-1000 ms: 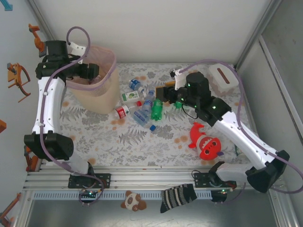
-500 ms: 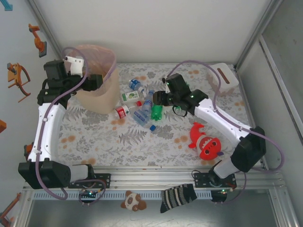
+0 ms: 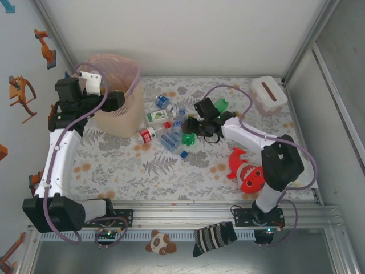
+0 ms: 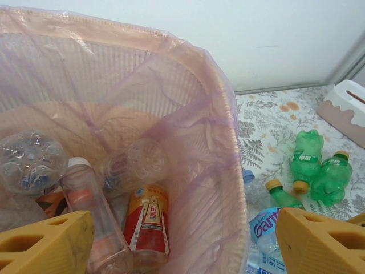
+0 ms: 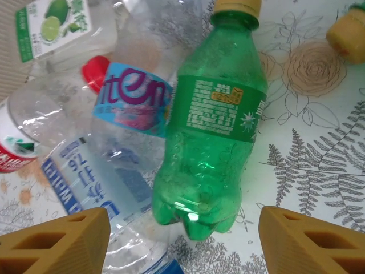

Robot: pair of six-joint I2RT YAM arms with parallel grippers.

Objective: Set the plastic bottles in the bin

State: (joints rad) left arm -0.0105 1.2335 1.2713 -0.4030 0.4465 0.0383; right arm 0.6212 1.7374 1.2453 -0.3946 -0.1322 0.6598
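The left tool [image 3: 117,100] hangs raised, jaws wide apart; the right tool [image 5: 183,241] points downward, jaws apart.

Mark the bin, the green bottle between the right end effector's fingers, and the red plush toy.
bin [image 3: 122,121]: top view, on its beige side wall.
green bottle [image 5: 219,108]: right wrist view, on its label.
red plush toy [image 3: 251,177]: top view, middle of its body.

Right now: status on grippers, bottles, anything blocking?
Left gripper open above bin, empty. Right gripper open, straddling green bottle. Some bottles binned, pile left on table. Clear bottle touching the green one.
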